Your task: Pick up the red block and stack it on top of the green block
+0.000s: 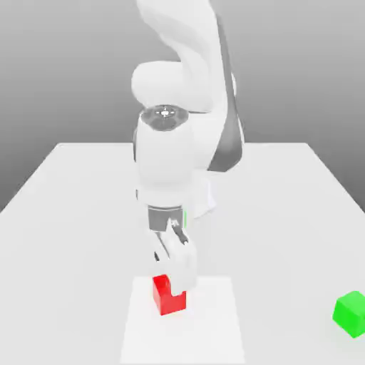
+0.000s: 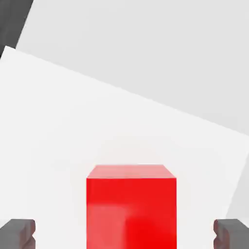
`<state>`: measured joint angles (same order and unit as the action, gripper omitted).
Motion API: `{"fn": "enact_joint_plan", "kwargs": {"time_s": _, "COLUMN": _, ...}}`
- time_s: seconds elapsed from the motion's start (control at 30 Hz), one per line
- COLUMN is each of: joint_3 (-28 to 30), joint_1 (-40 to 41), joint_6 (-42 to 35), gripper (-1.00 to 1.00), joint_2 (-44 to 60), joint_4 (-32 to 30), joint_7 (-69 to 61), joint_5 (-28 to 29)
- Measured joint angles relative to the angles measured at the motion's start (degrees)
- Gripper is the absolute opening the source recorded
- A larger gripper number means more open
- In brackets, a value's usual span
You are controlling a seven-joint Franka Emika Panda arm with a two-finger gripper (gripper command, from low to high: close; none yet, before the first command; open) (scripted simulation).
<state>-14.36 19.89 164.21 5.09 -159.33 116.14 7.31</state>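
Note:
The red block (image 1: 167, 297) rests on a white square mat (image 1: 214, 328) near the table's front. My gripper (image 1: 171, 276) has come down over it and stands open, one finger on each side of the cube with a gap at each side. One finger covers the cube's upper corner in the exterior view. In the hand view the red block (image 2: 131, 204) lies between the dark fingertips (image 2: 17, 233), which stand apart from its faces. The green block (image 1: 351, 312) sits on the table far to the exterior view's right, near the front edge.
The white arm's base (image 1: 207, 192) stands behind the gripper at mid-table. The grey table (image 1: 71, 214) stretches wide on both sides. The mat's far edge (image 2: 146, 99) runs at a slant in the hand view.

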Motion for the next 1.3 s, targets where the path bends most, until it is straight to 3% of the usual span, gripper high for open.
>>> {"fn": "enact_joint_plan", "kwargs": {"time_s": 0.33, "joint_3": 5.8, "joint_1": -3.7, "joint_6": 7.7, "gripper": 0.00, "joint_2": 8.7, "joint_4": 0.9, "joint_7": 5.9, "joint_5": 8.2}}
{"fn": "enact_joint_plan", "kwargs": {"time_s": 0.37, "joint_3": 6.1, "joint_1": -4.0, "joint_6": 8.1, "gripper": -1.00, "joint_2": 9.2, "joint_4": 0.9, "joint_7": 5.9, "joint_5": 8.4}}
{"fn": "enact_joint_plan", "kwargs": {"time_s": 0.67, "joint_3": 5.3, "joint_1": -3.4, "joint_6": 6.8, "gripper": -1.00, "joint_2": 7.7, "joint_4": 0.9, "joint_7": 5.4, "joint_5": 7.4}}
{"fn": "enact_joint_plan", "kwargs": {"time_s": 1.17, "joint_3": 0.1, "joint_1": -1.8, "joint_6": -3.3, "gripper": -1.00, "joint_2": -4.9, "joint_4": -1.3, "joint_7": -4.9, "joint_5": -6.5}}
{"fn": "enact_joint_plan", "kwargs": {"time_s": 1.3, "joint_3": -4.0, "joint_1": 0.3, "joint_6": -5.9, "gripper": -1.00, "joint_2": -4.3, "joint_4": 1.8, "joint_7": -8.9, "joint_5": -8.1}}
